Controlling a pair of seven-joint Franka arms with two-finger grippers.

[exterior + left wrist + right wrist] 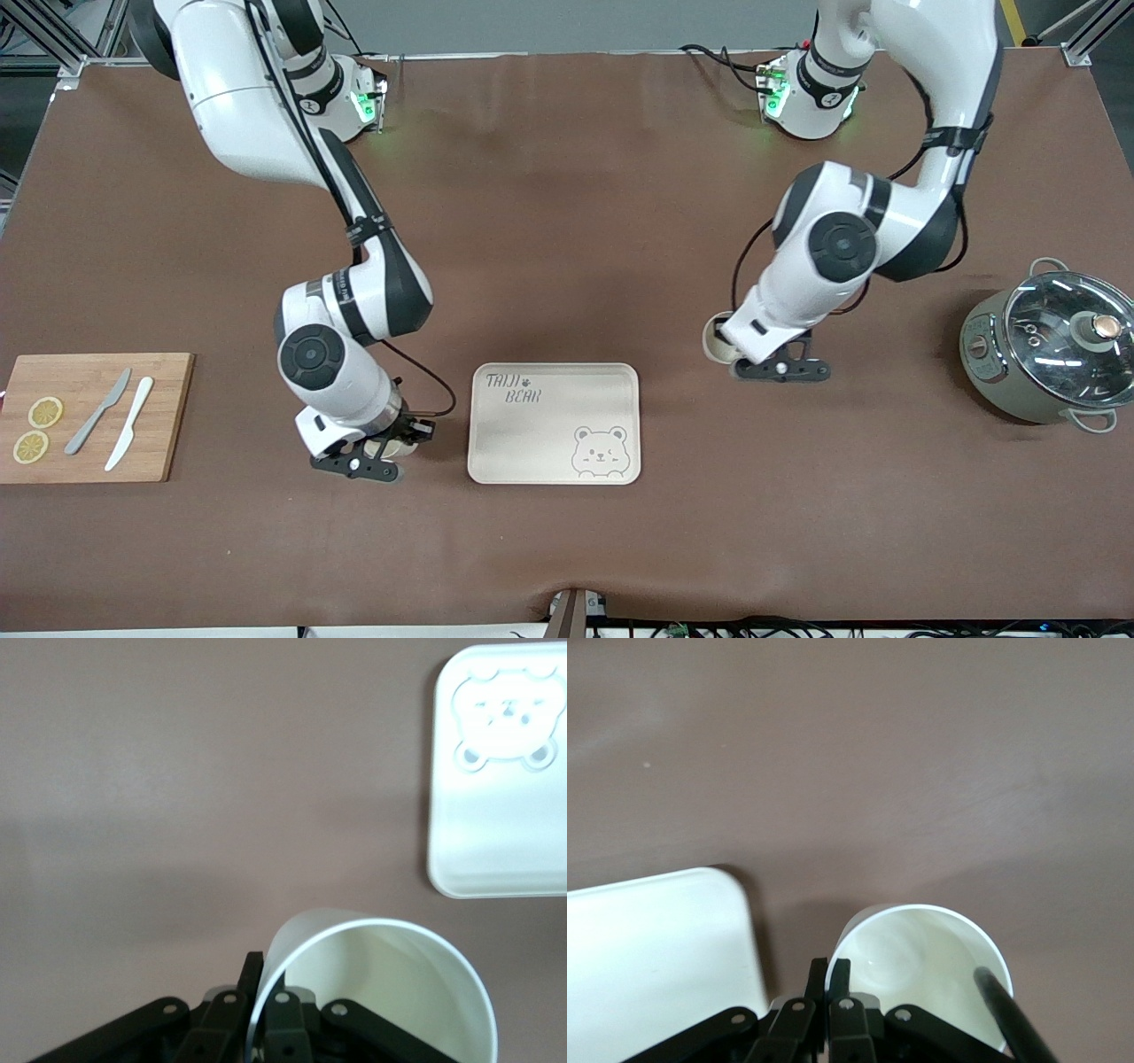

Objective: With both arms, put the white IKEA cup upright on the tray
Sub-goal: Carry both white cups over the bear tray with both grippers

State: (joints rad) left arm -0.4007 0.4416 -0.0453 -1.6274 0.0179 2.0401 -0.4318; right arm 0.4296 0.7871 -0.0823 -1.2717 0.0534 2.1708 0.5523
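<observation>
**Two tools, each closed on a cup rim**

Left tool [740,356] is seen in the middle band of the front view, at the tray's upper corner toward the left arm's end. In the left wrist view its black fingers [252,979] are pressed onto the thin rim of a smooth white cup [381,992]. Most of that cup [716,338] is hidden by the wrist in the front view.

The right tool [390,441] is placed low in the frame, just beside the tray's edge toward the right arm's end. It is pinched on the rim of a second white cup [921,961], whose round mouth is partly hidden by the gripper's fingers.

The cream tray [540,425], rectangular with rounded corners, lies bare at lower centre on the brown matte table [567,204]. Whether either cup rests on the table cannot be made out.
</observation>
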